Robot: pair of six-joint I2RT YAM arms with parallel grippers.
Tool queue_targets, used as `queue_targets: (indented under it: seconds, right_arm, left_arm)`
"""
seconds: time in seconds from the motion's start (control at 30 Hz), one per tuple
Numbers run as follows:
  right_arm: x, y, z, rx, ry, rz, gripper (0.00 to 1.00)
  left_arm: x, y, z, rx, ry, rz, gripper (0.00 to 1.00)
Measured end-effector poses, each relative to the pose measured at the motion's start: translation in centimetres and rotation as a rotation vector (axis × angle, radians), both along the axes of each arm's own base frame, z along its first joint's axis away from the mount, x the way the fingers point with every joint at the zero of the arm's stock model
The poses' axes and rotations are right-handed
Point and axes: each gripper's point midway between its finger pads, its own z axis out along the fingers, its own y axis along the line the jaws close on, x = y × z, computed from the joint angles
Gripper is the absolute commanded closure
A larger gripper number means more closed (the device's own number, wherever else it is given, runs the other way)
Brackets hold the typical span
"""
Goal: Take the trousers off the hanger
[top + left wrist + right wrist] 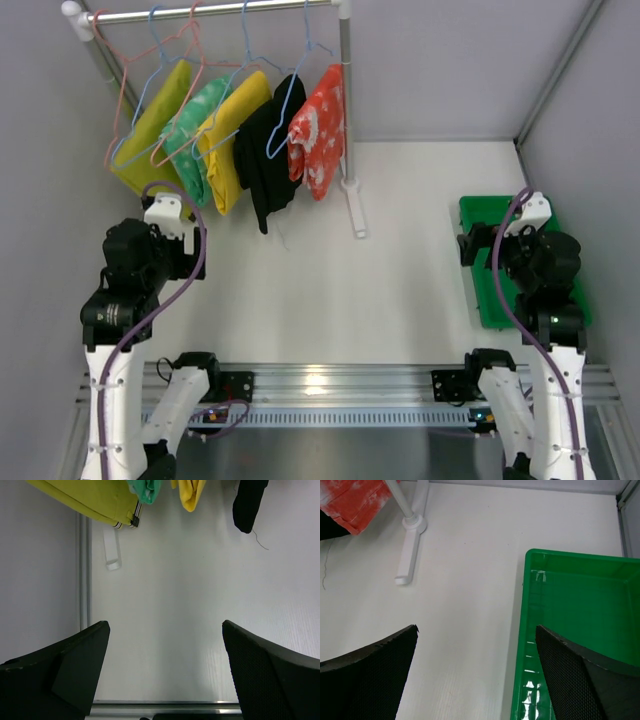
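The red-orange trousers (318, 132) with a white pattern hang folded on a blue hanger (297, 95) at the right end of the rail (215, 11). The black trousers (265, 160) hang just left of them. The red-orange pair's hem shows in the right wrist view (355, 502), the black pair's end in the left wrist view (248, 505). My left gripper (165, 630) is open and empty, high over the table, well short of the clothes. My right gripper (476, 632) is open and empty over the left rim of the green bin (580, 620).
Two yellow pairs (150, 130) (230, 140) and a green patterned pair (190, 135) hang on the left of the rail. The rack's white post (348, 110) and foot (356, 212) stand right of the red-orange pair. The green bin (478, 262) sits at the right.
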Motion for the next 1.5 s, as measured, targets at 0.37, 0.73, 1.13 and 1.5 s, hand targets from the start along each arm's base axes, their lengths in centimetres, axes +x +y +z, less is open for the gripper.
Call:
queue_targets:
  seconds: [0.37,0.73,1.13,1.5]
  right_arm:
    - [-0.4,1.1,0.6,0.058,-0.006,0.037,0.00]
    - [4.9,11.7,13.8,0.402,-0.005,0.359,0.00]
    - [9.2,26.5,25.4,0.793,-0.065,0.600,0.21]
    - [17.6,37.3,20.8,0.851,0.030,0.522,0.26]
  left_arm:
    - [-1.7,-1.2,6.7,-0.041,-0.154,-0.056,0.01]
    - [-1.4,-1.7,4.0,-0.092,-0.073,-0.045,0.01]
    - [-1.6,-1.9,4.0,-0.124,-0.092,-0.032,0.01]
    - [-1.7,-1.6,5.0,-0.115,-0.117,-0.023,0.01]
